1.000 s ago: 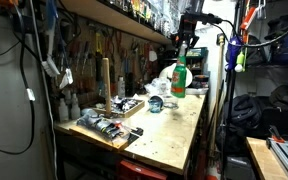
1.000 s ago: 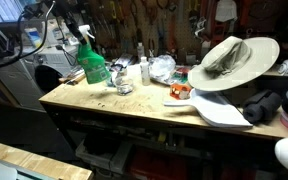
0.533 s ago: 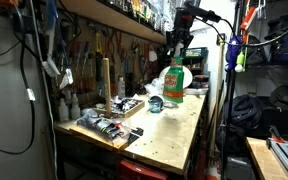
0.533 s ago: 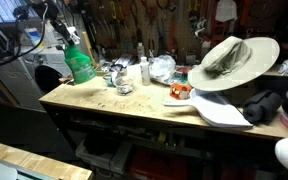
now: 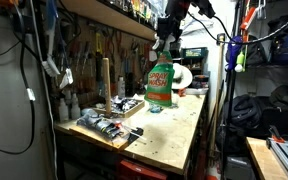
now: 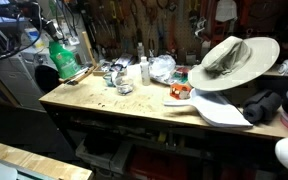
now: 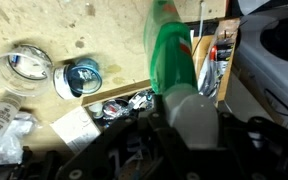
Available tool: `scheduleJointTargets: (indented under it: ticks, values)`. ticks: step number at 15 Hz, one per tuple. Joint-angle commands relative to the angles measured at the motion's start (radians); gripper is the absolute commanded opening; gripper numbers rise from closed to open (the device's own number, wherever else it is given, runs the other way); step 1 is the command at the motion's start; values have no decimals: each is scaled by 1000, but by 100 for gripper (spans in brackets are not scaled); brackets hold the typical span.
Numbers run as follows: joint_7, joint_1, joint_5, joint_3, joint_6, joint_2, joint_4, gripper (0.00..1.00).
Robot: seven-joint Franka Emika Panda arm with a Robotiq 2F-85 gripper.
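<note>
**Carrying step, judged from the load clear of the surface**

1. Grip. The gripper (image 5: 166,46) holds the green spray bottle (image 5: 159,85) by its white spray head. The jaws are closed on that head, which the wrist view shows at lower centre. The hold is high and the body hangs below it, so expect swing. Move slowly and avoid abrupt wrist rotation.
2. Position. The bottle hangs in the air above the workbench (image 5: 184,130), touching nothing. It sits at centre frame in an exterior view and at upper left in an exterior view (image 6: 64,60).
3. Clearance. At upper left of the wrist view lie a clear round tub (image 7: 24,65) and a small blue jar (image 7: 81,78). A box of small parts (image 7: 124,105) sits just right of them. Pass the base well above these.
4. Orientation. The long axis runs close to vertical with the head up and the base down. It leans, with the base toward the frame's right (image 6: 64,60). In the wrist view the body (image 7: 172,55) extends from the head toward the top edge.
</note>
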Motion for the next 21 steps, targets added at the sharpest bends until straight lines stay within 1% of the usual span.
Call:
scheduleJointTargets:
  ticks: [1,4,9,16,21]
  values:
    - [-66,24,15,13,50,19,3,13]
    - [-88,22,-16,33,114,61,-5,13]
    - [-126,18,-36,38,273,144,-21,13]
    - [-133,17,-57,38,405,246,-17,13]
    - [-135,23,-41,35,479,296,-9,13]
